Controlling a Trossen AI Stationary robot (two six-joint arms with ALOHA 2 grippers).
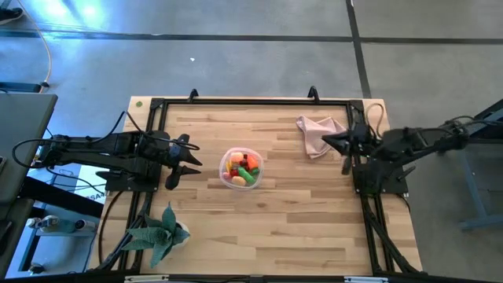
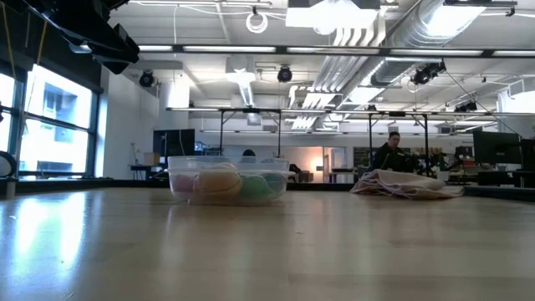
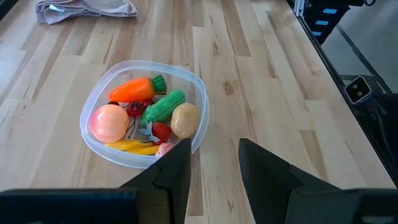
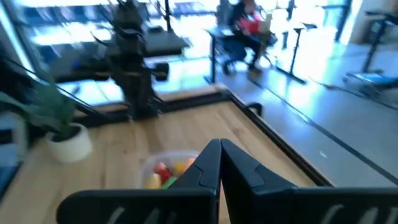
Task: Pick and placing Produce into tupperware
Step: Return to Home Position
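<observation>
- Two grippers show from above. The left gripper [image 1: 187,163] hangs just beside the tub [image 1: 240,149], on the left arm's side. The right gripper [image 1: 328,141] sits near the table's [image 1: 299,228] right edge, by the pink cloth [image 1: 314,126]. The tub stands mid-table, filled with toy food. A green plant [image 1: 161,232] stands in a corner on the left arm's side, well apart from the tub.
- From table height, the tub stands left of centre and the cloth lies crumpled to its right. A person [image 2: 389,152] sits in the room behind.
- At the left wrist, the left fingers stand apart with nothing between them, tips near the tub's rim. Inside lie a carrot [image 3: 132,90], a green pepper [image 3: 163,106], a peach ball [image 3: 109,122], a tan lump [image 3: 185,119], yellow pieces [image 3: 134,146] and a red berry [image 3: 160,130].
- At the right wrist, the right fingers press together, holding nothing. The tub sits on the table ahead.
</observation>
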